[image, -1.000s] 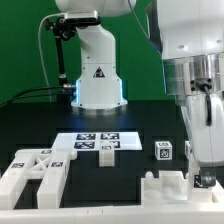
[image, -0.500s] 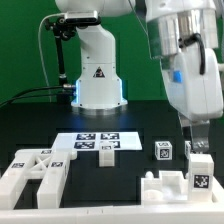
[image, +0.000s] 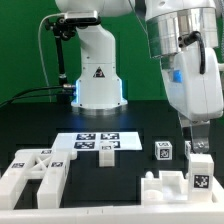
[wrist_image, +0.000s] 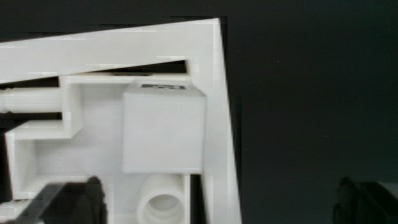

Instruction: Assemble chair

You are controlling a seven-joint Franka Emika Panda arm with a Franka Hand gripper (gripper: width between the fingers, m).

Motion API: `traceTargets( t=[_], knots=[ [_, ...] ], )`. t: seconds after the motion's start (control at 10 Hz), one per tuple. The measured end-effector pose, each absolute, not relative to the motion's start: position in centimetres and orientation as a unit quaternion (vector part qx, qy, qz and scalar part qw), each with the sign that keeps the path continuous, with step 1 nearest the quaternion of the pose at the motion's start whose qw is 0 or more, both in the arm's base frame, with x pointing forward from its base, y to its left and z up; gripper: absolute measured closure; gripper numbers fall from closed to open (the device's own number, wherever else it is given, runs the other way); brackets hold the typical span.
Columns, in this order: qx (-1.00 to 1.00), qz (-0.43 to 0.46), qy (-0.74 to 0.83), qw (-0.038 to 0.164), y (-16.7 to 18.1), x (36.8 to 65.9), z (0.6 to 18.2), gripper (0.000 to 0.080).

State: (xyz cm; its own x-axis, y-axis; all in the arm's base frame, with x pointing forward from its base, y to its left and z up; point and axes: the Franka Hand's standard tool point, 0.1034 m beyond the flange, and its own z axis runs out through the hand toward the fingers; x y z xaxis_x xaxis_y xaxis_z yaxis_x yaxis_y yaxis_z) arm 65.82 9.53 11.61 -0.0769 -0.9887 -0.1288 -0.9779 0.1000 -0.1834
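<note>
- Bare black tabletop (image: pixel 110 185) lies open between the chunky white plastic frame (image: pixel 35 172) and the notched white plastic block (image: pixel 165 188).
- Small white tagged cube (image: pixel 163 152) stands near that block.

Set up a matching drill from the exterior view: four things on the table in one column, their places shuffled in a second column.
1 marker board
2 small tagged cube
3 cross-braced chair part
4 upright tagged chair block

A near corner, the exterior view's right
B near corner, the exterior view's left
C centre, in front of the arm's base
D just to the exterior view's right of the marker board

Pairs: 1-C, 2-D, 3-B, 4-A
</note>
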Motion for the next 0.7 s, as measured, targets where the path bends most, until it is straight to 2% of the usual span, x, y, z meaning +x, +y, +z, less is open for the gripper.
traceTargets(
  t=[0.4,0.7],
  knots=[
    [-0.79,-0.036,0.605,0.095,6.3,62.9,12.3,0.0151],
    [-0.854,-0.045,0.512,0.083,7.1,62.3,11.8,0.0151]
  ],
)
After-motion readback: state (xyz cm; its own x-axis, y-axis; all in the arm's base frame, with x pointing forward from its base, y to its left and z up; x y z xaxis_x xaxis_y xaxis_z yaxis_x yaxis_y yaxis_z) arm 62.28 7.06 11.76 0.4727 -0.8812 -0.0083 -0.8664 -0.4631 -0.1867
